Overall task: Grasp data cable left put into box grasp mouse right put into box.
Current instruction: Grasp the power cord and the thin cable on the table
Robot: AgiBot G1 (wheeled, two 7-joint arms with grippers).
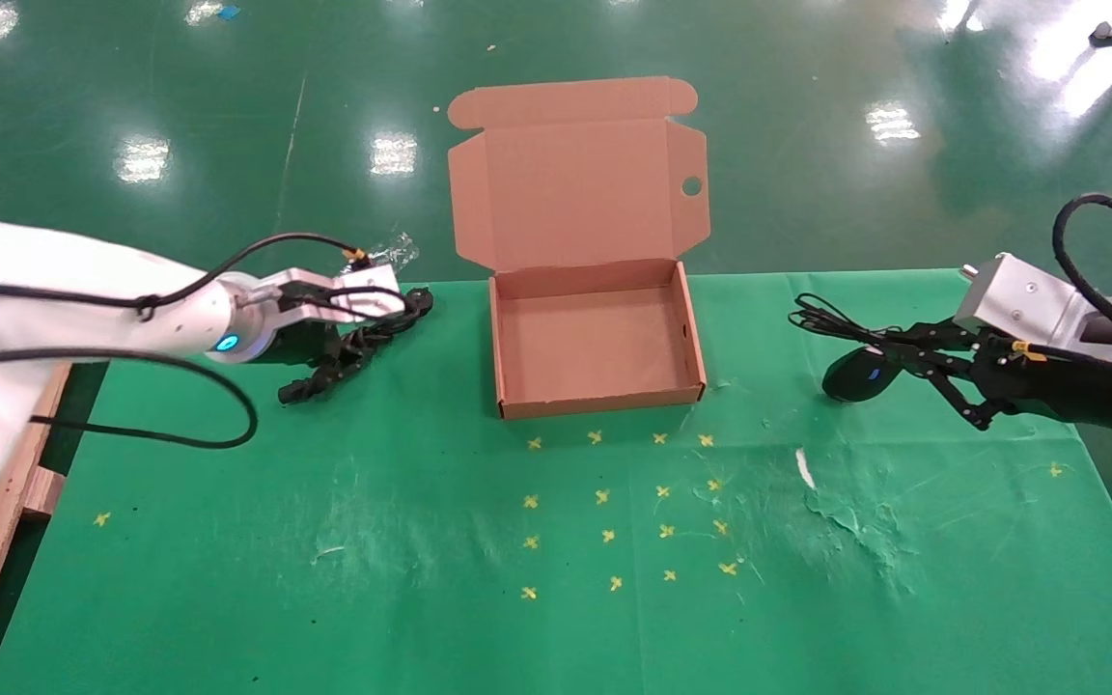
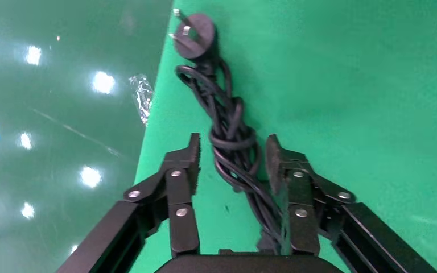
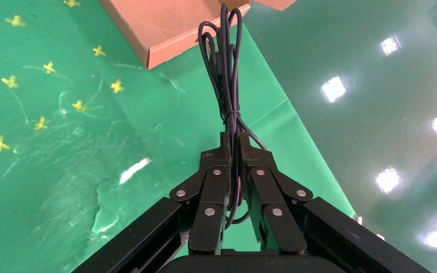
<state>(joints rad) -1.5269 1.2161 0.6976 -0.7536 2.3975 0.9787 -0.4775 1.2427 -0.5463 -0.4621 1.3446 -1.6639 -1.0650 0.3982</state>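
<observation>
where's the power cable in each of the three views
Head view: the power cable lies on the green table cloth, left of the box, under the left gripper.
Left wrist view: the twisted bundle runs between the open fingers, round plug at its far end.
Right wrist view: not in it; the thin cord there is the mouse's.
Shared landmark: the green cloth's edge against the shiny floor.

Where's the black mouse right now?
In the head view the small black oval mouse is on the robot's right, just past the open brown cardboard box, hanging over the green table cover from its thin cord, which the right gripper pinches.
</observation>
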